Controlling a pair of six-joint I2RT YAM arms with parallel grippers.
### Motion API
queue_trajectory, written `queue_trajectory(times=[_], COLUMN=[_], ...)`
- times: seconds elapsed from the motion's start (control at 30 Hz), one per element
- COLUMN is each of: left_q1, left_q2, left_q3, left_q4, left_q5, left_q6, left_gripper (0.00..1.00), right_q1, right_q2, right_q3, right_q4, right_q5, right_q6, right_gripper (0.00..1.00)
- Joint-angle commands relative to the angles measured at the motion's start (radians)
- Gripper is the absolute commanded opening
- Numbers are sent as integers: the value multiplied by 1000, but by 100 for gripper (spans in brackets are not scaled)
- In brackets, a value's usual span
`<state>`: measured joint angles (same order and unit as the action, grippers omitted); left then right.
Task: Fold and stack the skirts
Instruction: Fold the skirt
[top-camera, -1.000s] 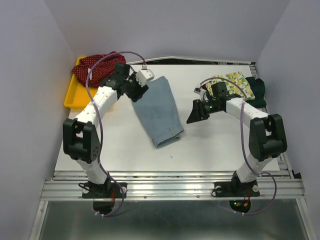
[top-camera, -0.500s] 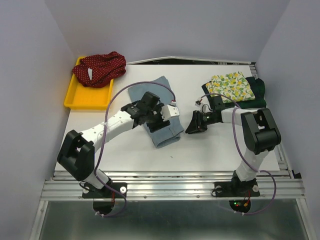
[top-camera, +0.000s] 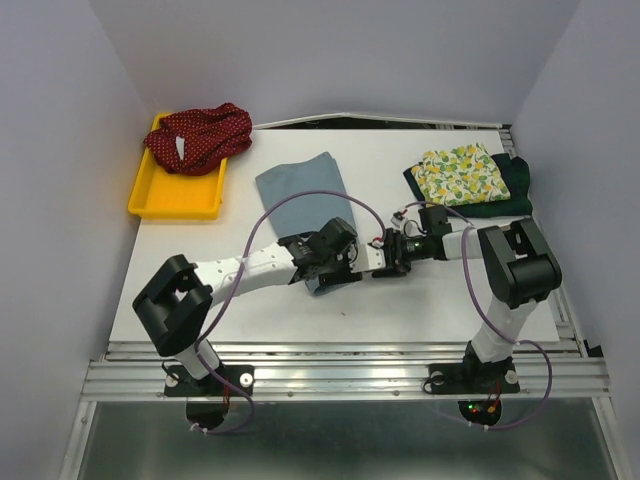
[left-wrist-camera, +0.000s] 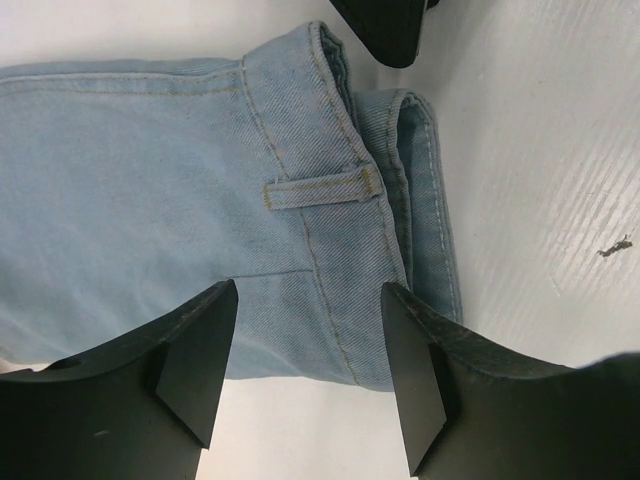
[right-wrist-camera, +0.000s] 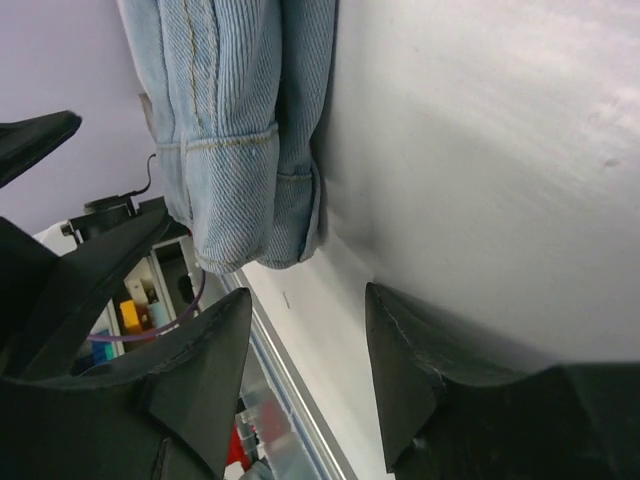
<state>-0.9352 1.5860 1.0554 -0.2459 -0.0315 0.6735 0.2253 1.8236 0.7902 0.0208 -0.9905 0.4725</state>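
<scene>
Both my jaws stand open and empty: left gripper (left-wrist-camera: 308, 300) over the waistband end of the denim skirt (top-camera: 300, 185), right gripper (right-wrist-camera: 308, 300) just beside that end. The skirt lies flat on the table (top-camera: 430, 305). Crowded so close, my fingers may clash, or pinch one layer only

The right hand (right-wrist-camera: 307, 300) holds its two black fingers apart above the pale surface (right-wrist-camera: 480, 150); the light-blue denim skirt (right-wrist-camera: 240, 130) lies folded just beyond their tips.
</scene>
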Motion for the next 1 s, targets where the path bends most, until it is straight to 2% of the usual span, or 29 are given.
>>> queue_trajectory(times=[0.0, 0.33, 0.47, 0.7, 0.77, 0.8, 0.97], left_q1=[-8, -10, -11, -20, -33, -39, -43], left_q2=[8, 48, 55, 19, 9, 12, 26], left_q3=[14, 29, 38, 29, 25, 25, 37], left_q4=[33, 33, 33, 25, 30, 30, 25], left_q5=[-54, -48, -33, 13, 13, -2, -15], left_q6=[3, -6, -9, -5, -5, 3, 24], left_gripper=[71, 71, 71, 73, 74, 74, 74], right_q1=[35, 54, 54, 54, 54, 54, 54], right_q2=[-11, 83, 111, 117, 111, 108, 103], right_q3=[-40, -45, -57, -60, -63, -62, -54], right_q4=[114, 255, 301, 327, 330, 330, 332], right_q5=[-11, 19, 53, 53, 58, 58, 58], right_q6=[43, 140, 169, 175, 175, 175, 183], right_gripper=[55, 51, 42, 11, 8, 3, 1])
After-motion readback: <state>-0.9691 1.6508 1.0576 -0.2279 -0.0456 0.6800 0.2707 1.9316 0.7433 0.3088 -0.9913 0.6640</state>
